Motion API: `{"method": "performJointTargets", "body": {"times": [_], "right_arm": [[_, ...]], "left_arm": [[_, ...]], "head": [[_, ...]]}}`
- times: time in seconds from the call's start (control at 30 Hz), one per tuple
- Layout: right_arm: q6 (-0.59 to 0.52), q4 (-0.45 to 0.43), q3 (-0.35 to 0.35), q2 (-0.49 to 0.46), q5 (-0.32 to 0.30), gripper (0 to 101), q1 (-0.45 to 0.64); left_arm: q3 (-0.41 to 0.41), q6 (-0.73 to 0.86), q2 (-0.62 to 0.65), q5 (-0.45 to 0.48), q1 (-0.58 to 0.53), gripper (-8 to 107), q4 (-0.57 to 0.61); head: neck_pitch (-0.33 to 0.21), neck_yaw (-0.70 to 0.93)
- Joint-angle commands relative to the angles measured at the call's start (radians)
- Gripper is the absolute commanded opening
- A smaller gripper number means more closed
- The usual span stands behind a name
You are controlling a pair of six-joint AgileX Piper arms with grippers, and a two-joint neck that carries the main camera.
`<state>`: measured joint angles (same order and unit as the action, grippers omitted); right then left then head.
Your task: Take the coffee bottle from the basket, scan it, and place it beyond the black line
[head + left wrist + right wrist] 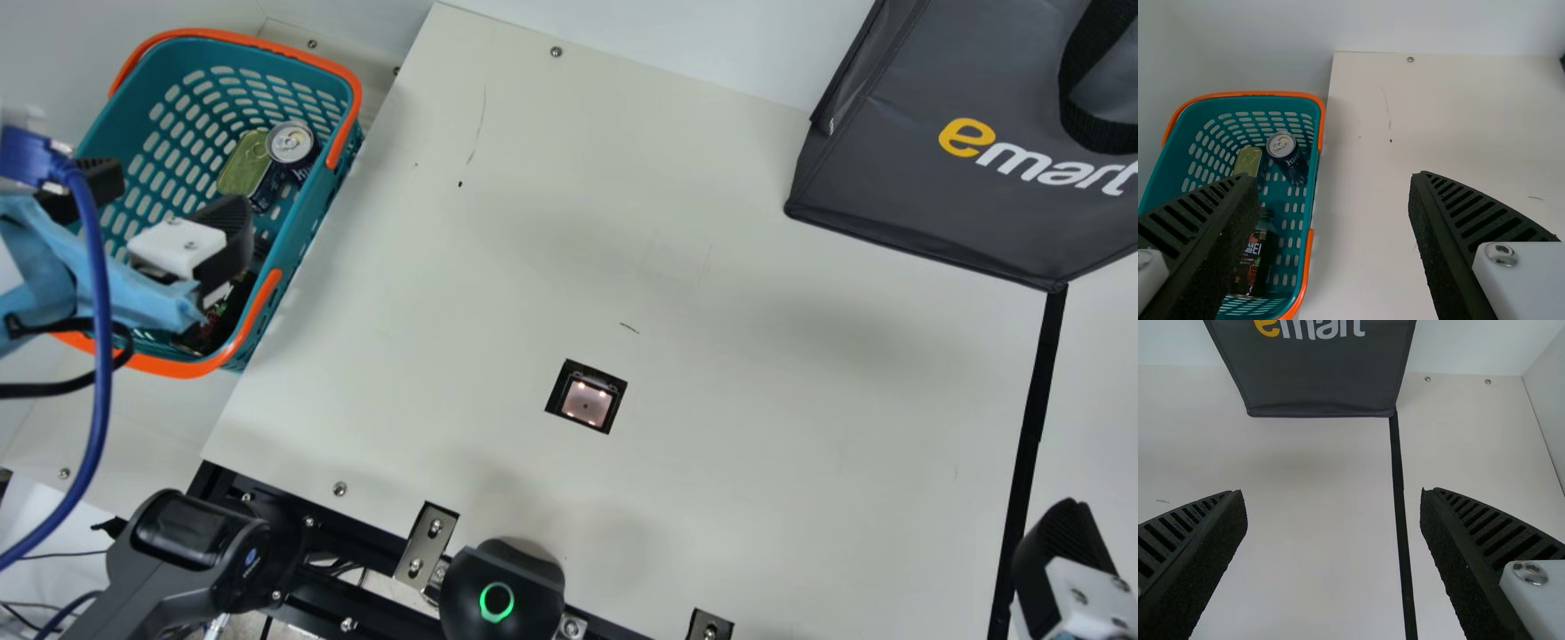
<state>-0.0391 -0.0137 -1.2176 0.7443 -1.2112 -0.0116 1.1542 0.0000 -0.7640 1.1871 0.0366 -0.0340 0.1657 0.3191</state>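
Have the left pincer [173, 197] above the basket [222, 36], with fingers spread apart and nothing between them. Can see the coffee bottle [1257, 257] lying inside the basket in the left wrist view, partly behind one finger, with the can [291, 144] and the tin [244, 167] close together near it. Have the right pincer [1062, 551] above the counter [756, 498] near the black line [1036, 409], likewise open and empty. Can see the scanner [587, 402] set into the counter, between the basket and the line, and the dark bag [933, 204] at the line's end.
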Motion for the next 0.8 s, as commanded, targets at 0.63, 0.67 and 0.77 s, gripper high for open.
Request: {"method": "performJointTargets", "body": {"times": [0.63,0.67,0.77], "right_arm": [[0.000,0.001,0.000,0.000,-0.001,91,0.000],[0.000,0.001,0.000,0.000,-0.001,91,0.000],[0.000,0.001,0.000,0.000,-0.001,91,0.000]], "left_arm": [[-0.030,0.219,-0.116,-0.125,0.374,90,0.170],[-0.031,0.240,-0.124,-0.129,0.397,90,0.186],[-0.039,0.305,-0.147,-0.140,0.464,90,0.230]], "head": [[-0.027,0.002],[-0.027,0.002],[-0.027,0.002]]}}
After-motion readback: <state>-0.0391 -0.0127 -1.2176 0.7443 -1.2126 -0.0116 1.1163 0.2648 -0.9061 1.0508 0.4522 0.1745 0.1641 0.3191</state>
